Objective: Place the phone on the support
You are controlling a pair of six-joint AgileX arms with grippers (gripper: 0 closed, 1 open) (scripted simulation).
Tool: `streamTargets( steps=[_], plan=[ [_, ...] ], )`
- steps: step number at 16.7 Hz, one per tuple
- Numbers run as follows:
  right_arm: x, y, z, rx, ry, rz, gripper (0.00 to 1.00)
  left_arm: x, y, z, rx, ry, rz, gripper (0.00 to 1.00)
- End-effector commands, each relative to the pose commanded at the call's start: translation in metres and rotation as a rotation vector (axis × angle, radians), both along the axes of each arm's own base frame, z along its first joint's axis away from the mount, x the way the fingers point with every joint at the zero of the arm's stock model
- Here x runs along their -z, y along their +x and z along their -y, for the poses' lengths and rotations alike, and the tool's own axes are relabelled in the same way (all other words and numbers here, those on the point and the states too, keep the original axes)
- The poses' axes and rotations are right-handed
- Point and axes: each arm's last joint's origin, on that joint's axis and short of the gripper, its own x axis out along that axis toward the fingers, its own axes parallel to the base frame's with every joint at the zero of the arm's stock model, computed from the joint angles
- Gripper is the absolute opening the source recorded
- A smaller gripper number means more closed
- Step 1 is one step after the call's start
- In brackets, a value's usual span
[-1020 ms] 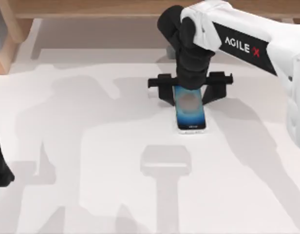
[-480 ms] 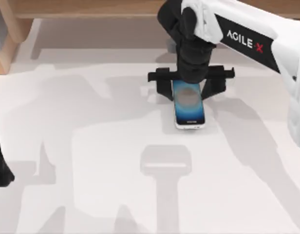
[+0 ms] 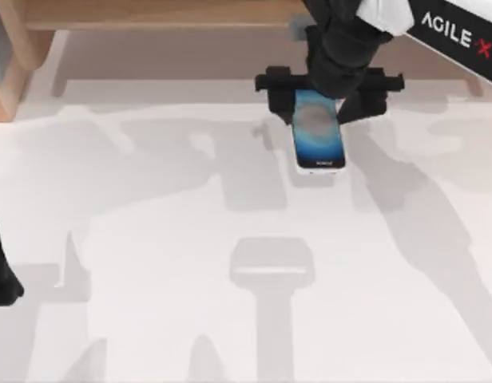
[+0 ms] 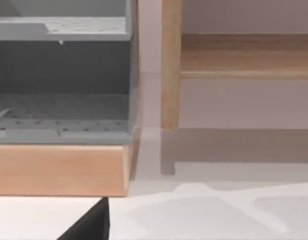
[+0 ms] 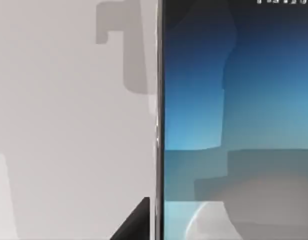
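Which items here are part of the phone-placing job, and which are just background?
Job: phone, held by the right hand near the top view's far edge.

Background: grey perforated rack, wooden frame, white table, parked left arm.

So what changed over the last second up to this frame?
The right gripper, shut on the phone, has carried it toward the table's far edge and a little to the right, and the phone's shadow now lies apart from it, which suggests it has been lifted. The hold on the phone's far end is as before. The left arm stayed parked at the table's left edge.
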Motion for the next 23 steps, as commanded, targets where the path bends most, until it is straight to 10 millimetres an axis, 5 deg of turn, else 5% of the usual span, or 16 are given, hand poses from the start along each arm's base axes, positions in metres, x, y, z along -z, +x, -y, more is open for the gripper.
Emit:
streamTargets(
  steps=[5, 11, 17, 23],
  plan=[
    [-0.028, -0.009, 0.06, -0.029, 0.087, 0.054, 0.0, 0.0, 0.0, 0.0, 0.0, 0.0, 0.0, 1.0],
    [-0.041, -0.039, 0.164, -0.025, 0.184, 0.168, 0.0, 0.0, 0.0, 0.0, 0.0, 0.0, 0.0, 1.0],
    [-0.045, -0.097, 0.268, 0.003, 0.231, 0.418, 0.0, 0.0, 0.0, 0.0, 0.0, 0.0, 0.0, 1.0],
    [-0.044, -0.167, 0.343, 0.02, 0.157, 0.744, 0.0, 0.0, 0.0, 0.0, 0.0, 0.0, 0.0, 1.0]
  ],
)
